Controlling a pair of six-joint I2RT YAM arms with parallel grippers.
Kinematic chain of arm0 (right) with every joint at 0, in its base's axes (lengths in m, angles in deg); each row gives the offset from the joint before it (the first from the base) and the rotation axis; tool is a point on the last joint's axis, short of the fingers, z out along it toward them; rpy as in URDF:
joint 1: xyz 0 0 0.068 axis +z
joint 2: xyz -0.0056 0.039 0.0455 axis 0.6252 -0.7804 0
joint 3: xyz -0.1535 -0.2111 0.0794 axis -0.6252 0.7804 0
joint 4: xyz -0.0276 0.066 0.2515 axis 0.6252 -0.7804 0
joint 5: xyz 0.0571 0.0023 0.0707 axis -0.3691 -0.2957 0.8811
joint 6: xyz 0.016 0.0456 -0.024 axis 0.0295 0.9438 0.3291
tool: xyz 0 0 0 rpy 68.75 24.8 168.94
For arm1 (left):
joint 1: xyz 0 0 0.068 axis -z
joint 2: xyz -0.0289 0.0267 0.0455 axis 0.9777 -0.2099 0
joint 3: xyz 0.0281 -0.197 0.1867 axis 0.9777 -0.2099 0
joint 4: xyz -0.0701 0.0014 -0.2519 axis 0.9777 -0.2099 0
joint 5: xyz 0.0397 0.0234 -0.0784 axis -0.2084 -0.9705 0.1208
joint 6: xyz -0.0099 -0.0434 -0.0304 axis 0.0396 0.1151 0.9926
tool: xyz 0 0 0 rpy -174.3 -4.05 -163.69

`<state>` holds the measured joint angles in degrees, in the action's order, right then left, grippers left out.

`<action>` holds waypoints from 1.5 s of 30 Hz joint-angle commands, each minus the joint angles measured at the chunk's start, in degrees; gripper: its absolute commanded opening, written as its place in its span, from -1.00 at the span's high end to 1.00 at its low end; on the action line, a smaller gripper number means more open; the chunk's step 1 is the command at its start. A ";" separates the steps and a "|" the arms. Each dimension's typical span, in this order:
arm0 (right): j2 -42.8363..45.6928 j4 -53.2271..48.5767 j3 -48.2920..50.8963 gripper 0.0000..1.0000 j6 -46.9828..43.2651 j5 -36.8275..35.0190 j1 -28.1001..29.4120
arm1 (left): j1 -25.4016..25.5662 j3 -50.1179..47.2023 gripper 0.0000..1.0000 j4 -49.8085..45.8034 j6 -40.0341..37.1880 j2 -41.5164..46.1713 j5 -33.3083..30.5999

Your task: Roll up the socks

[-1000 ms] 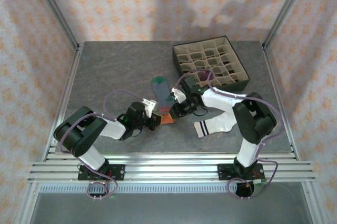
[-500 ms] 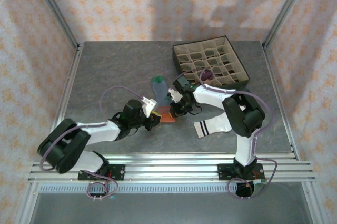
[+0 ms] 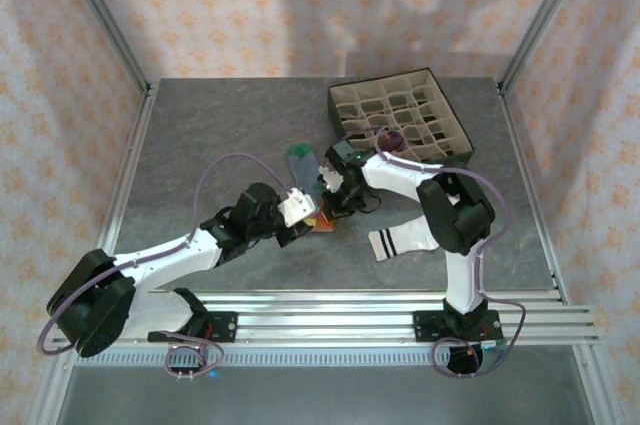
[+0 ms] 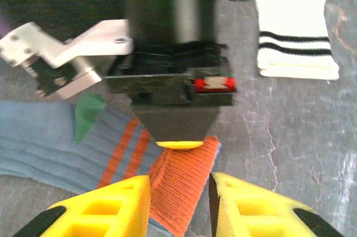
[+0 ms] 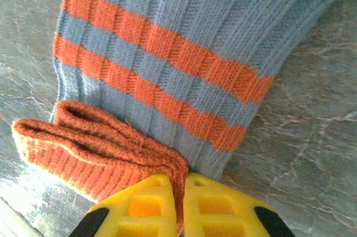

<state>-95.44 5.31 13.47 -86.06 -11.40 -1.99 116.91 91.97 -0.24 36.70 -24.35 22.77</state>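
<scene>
The grey-blue sock (image 3: 300, 161) lies flat mid-table, green toe far, orange cuff (image 3: 322, 226) near. My right gripper (image 3: 328, 203) is shut on a folded-over edge of that cuff (image 5: 100, 153), its fingers (image 5: 223, 209) pinched tight on the orange knit. My left gripper (image 3: 300, 215) stands open with its yellow fingers raised above the cuff (image 4: 178, 181), facing the right gripper's tip (image 4: 178, 145). The white sock (image 3: 405, 238) with black stripes (image 4: 293, 39) lies to the right. The purple sock (image 3: 392, 142) sits in the box.
The dark box (image 3: 453, 111) of beige grid compartments stands at the back right, just beyond the right arm. Bare grey table (image 3: 200, 135) stretches to the left and back. Aluminium rails (image 3: 320, 310) run along the near edge.
The left arm has lifted away from the sock, its gripper now above the cuff. The right gripper has closed on the orange cuff.
</scene>
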 commanded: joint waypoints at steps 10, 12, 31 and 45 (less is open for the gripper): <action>-2.46 -5.63 -0.57 0.84 -2.06 -3.57 -1.99 | 5.19 5.81 0.20 -2.91 -24.17 -11.45 -10.64; -2.52 -5.72 -0.53 0.84 -2.15 -3.48 -1.99 | 6.21 7.44 0.20 -2.91 -25.69 -14.73 -11.89; 1.61 -5.76 2.57 0.64 -4.92 0.56 -3.98 | 9.05 14.35 1.00 -1.37 -25.65 -29.22 -19.83; 19.43 14.40 16.92 0.05 1.86 6.60 -6.34 | 2.51 19.96 1.00 -16.25 -5.19 -26.60 8.74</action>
<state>-76.29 15.46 28.60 -85.55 -10.20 -8.55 121.08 110.54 -9.53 24.98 -50.97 24.23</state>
